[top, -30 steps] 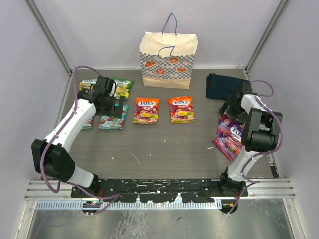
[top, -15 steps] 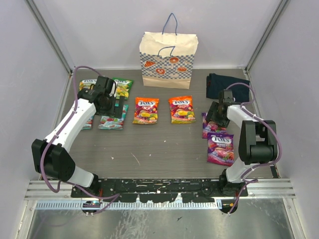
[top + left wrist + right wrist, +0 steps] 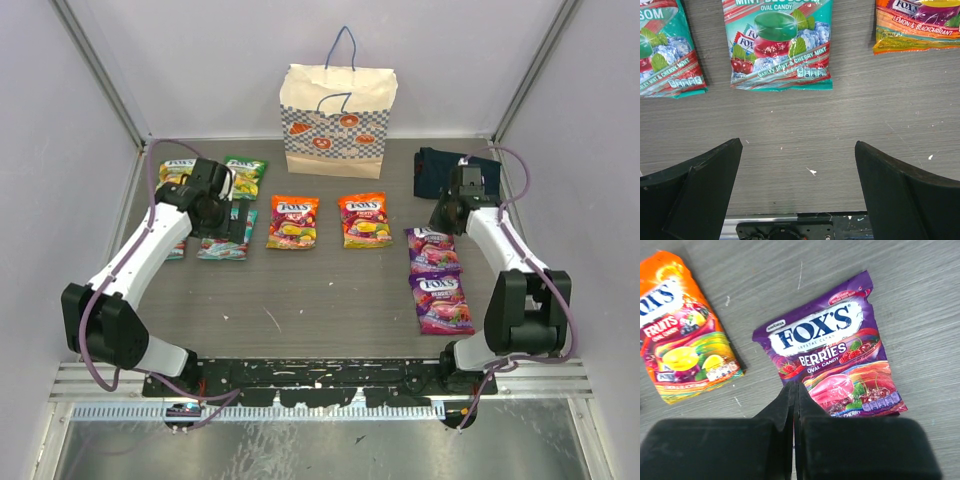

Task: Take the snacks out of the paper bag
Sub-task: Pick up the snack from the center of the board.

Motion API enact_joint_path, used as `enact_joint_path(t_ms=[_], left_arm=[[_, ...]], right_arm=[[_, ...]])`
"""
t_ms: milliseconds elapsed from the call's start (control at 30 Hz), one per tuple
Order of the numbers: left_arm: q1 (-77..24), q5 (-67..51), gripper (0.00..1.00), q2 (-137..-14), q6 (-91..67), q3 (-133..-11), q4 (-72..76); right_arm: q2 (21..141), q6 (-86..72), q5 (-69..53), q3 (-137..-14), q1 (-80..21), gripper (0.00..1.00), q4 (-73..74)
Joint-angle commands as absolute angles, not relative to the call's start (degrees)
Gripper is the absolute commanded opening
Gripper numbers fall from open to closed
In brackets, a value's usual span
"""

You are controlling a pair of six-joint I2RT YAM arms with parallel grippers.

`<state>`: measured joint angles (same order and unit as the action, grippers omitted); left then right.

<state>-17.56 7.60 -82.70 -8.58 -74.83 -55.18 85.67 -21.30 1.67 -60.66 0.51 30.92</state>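
The paper bag point(image 3: 338, 120) stands upright at the back wall, cream with a blue check band. Snacks lie flat on the table: green point(image 3: 245, 175) and teal point(image 3: 222, 245) packets at left, two orange ones point(image 3: 293, 220) in the middle, two purple ones point(image 3: 432, 248) at right. My left gripper point(image 3: 238, 222) hovers open over the teal packets point(image 3: 780, 45), nothing between its jaws point(image 3: 796, 145). Just behind the upper purple packet point(image 3: 832, 365), my right gripper point(image 3: 441, 218) is shut and empty, its tips point(image 3: 795, 386) at the packet's edge.
A dark navy folded cloth point(image 3: 450, 170) lies at the back right, under the right wrist. Grey walls close in the table on three sides. A metal rail point(image 3: 320, 375) runs along the near edge between the arm bases.
My right gripper has shut and swung from the right edge back toward the cloth. The two purple packets shifted left and now lie flat in a column. The left arm barely moved.
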Motion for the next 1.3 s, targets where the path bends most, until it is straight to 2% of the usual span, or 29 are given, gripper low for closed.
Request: enact_joint_path(t_ms=[0, 33, 100, 133, 267, 400, 633, 733, 800, 967, 1267], left_arm=[[-17.6, 7.1, 0.98, -79.3, -8.6, -74.2, -54.6], [-17.6, 7.1, 0.98, -79.2, -8.5, -74.0, -54.5], [-17.6, 6.9, 0.98, -79.3, -8.4, -73.8, -54.3], [-17.6, 6.7, 0.98, -79.3, -8.4, -73.7, -54.4], [-17.6, 6.0, 0.98, -79.0, -8.4, -73.4, -54.7], [-17.6, 5.9, 0.98, -78.0, -8.7, -72.4, -54.8], [-17.6, 6.2, 0.98, -76.0, -9.4, -70.5, -55.5], [-17.6, 6.2, 0.98, -75.8, -9.5, -70.3, -55.7], [-17.7, 6.2, 0.98, -75.8, -9.4, -70.3, -55.8], [-17.6, 6.1, 0.98, -75.8, -9.6, -70.0, -55.8], [-17.6, 6.0, 0.98, -75.7, -9.5, -69.0, -55.6]], right_arm=[[79.8, -23.0, 5.0, -64.4, -2.0, 0.01, 35.6], [78.9, -23.4, 6.1, -64.2, -2.6, 0.03, 36.3], [78.6, -24.0, 7.7, -63.2, -2.7, 0.3, 37.8], [78.7, -24.0, 8.8, -62.7, -2.7, 0.38, 38.3], [83.0, -21.4, 15.2, -63.8, -2.7, 0.54, 39.5], [91.4, -18.3, 17.4, -67.4, -2.6, 0.6, 41.0], [96.4, -18.6, 13.4, -67.3, -2.6, 0.56, 35.4], [97.0, -18.9, 13.0, -67.0, -2.6, 0.49, 34.0], [97.4, -19.1, 13.0, -66.5, -2.6, 0.38, 33.4], [96.7, -19.7, 13.0, -63.6, -2.6, 0.02, 32.0], [91.9, -20.7, 13.0, -62.7, -2.6, 0.01, 33.8]])
